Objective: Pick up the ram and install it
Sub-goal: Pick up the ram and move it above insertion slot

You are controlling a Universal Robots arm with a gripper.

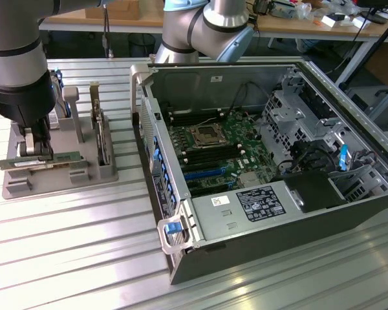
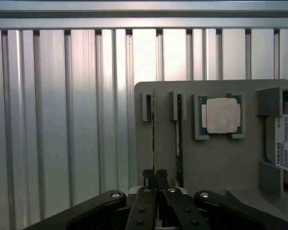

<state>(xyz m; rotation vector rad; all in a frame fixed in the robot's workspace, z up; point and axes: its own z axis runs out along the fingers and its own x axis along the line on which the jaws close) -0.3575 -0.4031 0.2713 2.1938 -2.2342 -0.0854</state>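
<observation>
1 arm stands at the exterior view's left, its gripper (image 1: pixel 40 152) down over the gray holder (image 1: pixel 100 173) on the slatted metal table (image 1: pixel 84 258). Pincer clenched, grasping the ram (image 2: pixel 154 139) by its top edge; the ram hangs on edge above the holder's slot. A 2nd stick (image 2: pixel 179 143) stands just beside it, and the CPU chip (image 2: pixel 222 115) lies in its own pocket past that. An open computer case (image 1: pixel 278 240) with its motherboard (image 1: pixel 223 139) sits at the exterior view's right, well apart from the ram.
</observation>
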